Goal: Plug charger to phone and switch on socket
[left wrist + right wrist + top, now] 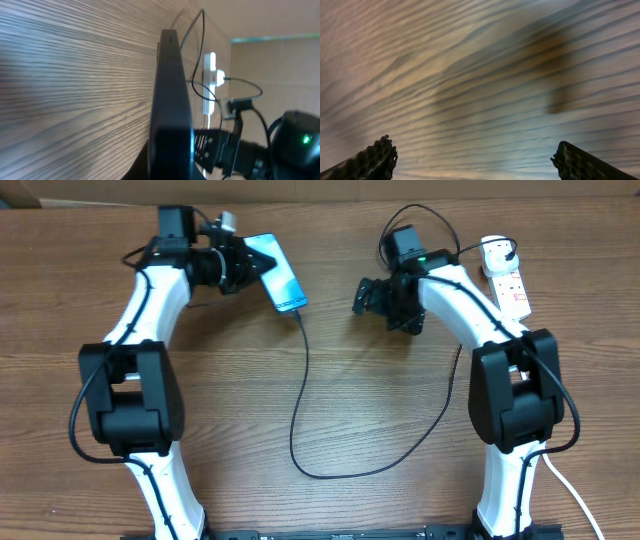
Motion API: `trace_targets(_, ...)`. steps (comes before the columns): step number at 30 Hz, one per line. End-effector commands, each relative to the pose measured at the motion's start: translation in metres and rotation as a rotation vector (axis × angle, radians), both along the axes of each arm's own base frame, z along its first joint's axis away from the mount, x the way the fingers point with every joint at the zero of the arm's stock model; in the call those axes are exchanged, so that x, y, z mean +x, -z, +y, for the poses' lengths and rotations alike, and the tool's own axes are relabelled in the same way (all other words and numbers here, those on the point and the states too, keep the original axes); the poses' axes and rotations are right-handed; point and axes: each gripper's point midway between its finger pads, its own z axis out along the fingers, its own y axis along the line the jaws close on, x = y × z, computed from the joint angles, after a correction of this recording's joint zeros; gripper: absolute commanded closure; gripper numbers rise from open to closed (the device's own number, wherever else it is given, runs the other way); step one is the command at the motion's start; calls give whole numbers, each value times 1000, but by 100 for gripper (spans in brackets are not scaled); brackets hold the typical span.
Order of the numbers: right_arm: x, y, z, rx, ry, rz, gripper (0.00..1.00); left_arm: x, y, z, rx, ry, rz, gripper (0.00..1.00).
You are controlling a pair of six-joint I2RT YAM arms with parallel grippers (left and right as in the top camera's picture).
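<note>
Small black-edged smartphone with blue-teal screen (280, 272): just left of centre over the wooden desk (380, 510), gripped by the left claw (248, 268). Thin black charger cable (304, 370) meets its lower end; seating unclear. White plastic power strip (508, 280): far right, switch state illegible. Right claw (360, 296): spread, empty. Risk: reaching for the switch could snag the cable and unplug the smartphone.
</note>
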Motion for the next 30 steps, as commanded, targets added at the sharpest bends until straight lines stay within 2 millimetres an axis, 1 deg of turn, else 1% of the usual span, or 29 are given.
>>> trace_targets(1,13,-20,-18,20,58,-40,0,1,16,-10,-13,39,6,96)
trace_targets(4,12,-19,-26,16,73,-26,0,-1,32,-17,-5,58,24,96)
trace_targets(5,11,-19,-27,15,75,-21,0,-2,38,-20,-3,67,32,96)
trace_targets(9,9,-18,-28,12,75,-13,0,-8,52,-34,-1,101,54,96)
trace_targets(13,9,-18,-27,13,76,-14,0,-15,63,-52,3,135,73,96)
trace_targets(16,8,-18,-26,12,73,-12,0,-17,68,-59,21,142,78,95)
trace_targets(20,8,-17,-26,12,73,-10,0,-18,70,-69,25,161,63,95)
trace_targets(25,6,-18,-25,22,70,-4,0,-19,76,-75,27,170,71,96)
trace_targets(30,6,-18,-23,29,68,-2,0,-22,92,-74,28,169,105,96)
